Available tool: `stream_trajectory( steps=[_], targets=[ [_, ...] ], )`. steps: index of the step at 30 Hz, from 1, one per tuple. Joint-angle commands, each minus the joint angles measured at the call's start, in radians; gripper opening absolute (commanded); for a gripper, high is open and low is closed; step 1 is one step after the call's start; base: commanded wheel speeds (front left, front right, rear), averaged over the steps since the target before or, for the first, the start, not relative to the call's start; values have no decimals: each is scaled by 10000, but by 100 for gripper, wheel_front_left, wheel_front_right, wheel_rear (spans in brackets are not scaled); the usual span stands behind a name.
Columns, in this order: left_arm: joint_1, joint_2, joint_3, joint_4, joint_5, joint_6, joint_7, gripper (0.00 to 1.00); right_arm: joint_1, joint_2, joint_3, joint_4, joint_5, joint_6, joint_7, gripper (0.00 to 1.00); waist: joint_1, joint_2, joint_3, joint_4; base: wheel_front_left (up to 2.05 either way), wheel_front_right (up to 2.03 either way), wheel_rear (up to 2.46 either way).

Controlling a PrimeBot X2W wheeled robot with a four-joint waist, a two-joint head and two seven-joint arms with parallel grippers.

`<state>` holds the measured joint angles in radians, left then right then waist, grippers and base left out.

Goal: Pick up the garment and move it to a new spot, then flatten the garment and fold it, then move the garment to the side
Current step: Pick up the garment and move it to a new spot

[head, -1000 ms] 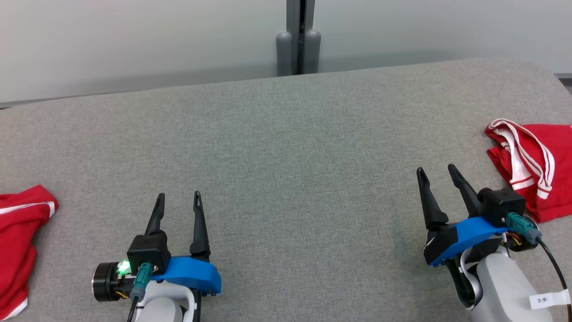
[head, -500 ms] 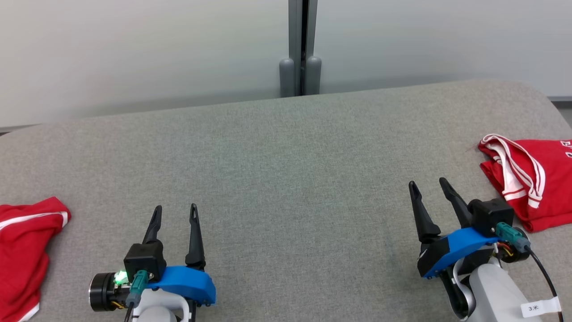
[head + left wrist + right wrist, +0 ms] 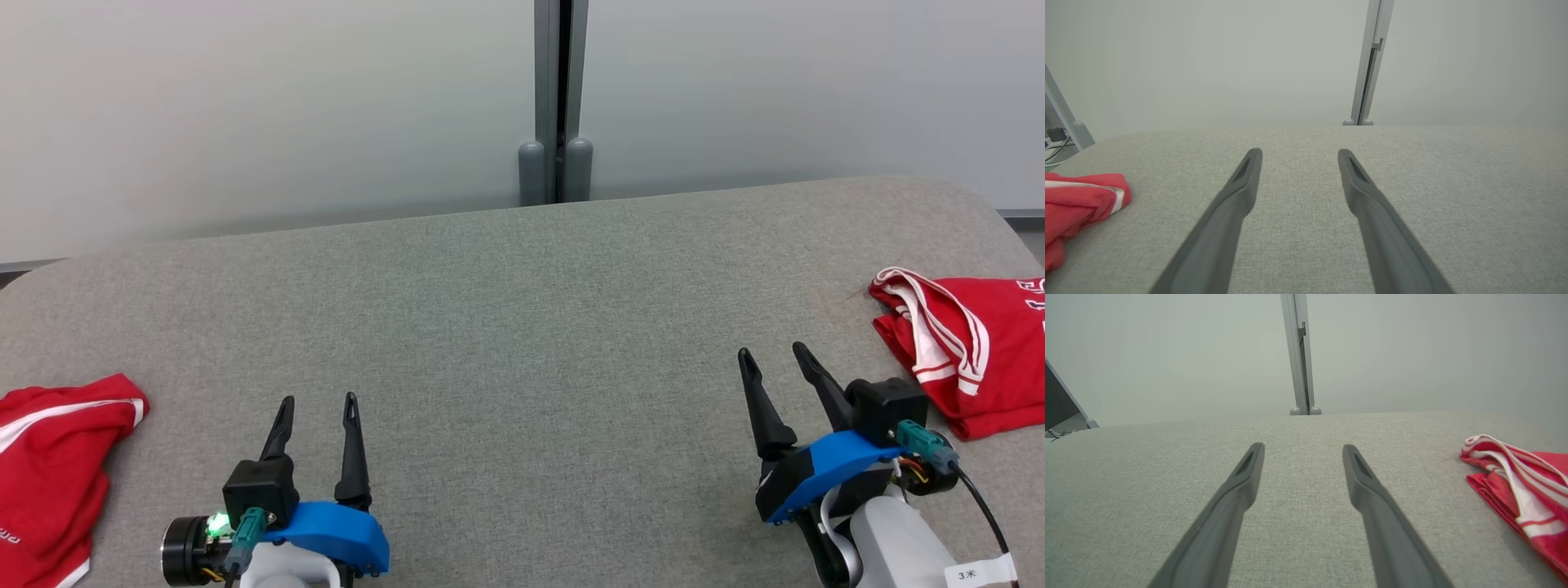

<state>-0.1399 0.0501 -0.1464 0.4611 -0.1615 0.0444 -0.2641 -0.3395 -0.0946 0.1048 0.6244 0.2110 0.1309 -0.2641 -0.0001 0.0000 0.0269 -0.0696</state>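
Left tool [image 3: 319, 398] and right tool [image 3: 771, 349] both hang released and empty over the desk [image 3: 522, 327] near its front edge, so a careless pinch at the crumpled red garment [image 3: 980, 351] on the right edge could catch only one layer.

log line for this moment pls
left gripper open, empty | right gripper open, empty | left garment, right garment lying on grey table, untouched
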Motion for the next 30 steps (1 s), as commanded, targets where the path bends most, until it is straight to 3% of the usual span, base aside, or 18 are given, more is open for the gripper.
stream_trajectory(
  steps=[1,18,22,30],
  targets=[
    [55,4,19,16,-5,-5,-1,100,152,30,11,-21,9,-1,1,100,1,0,-11,-1,0,0,0],
    [55,4,-25,105,-181,55,0,100,64,-42,75,-26,-53,-1,1,100,1,0,-6,176,0,0,0],
    [-17,7,-47,128,-196,146,0,100,139,-76,163,-49,20,-3,1,100,1,0,88,609,0,0,0],
    [56,5,139,46,-214,348,0,100,105,-191,361,-179,143,-3,1,100,1,0,413,2102,0,0,0]
  ],
)
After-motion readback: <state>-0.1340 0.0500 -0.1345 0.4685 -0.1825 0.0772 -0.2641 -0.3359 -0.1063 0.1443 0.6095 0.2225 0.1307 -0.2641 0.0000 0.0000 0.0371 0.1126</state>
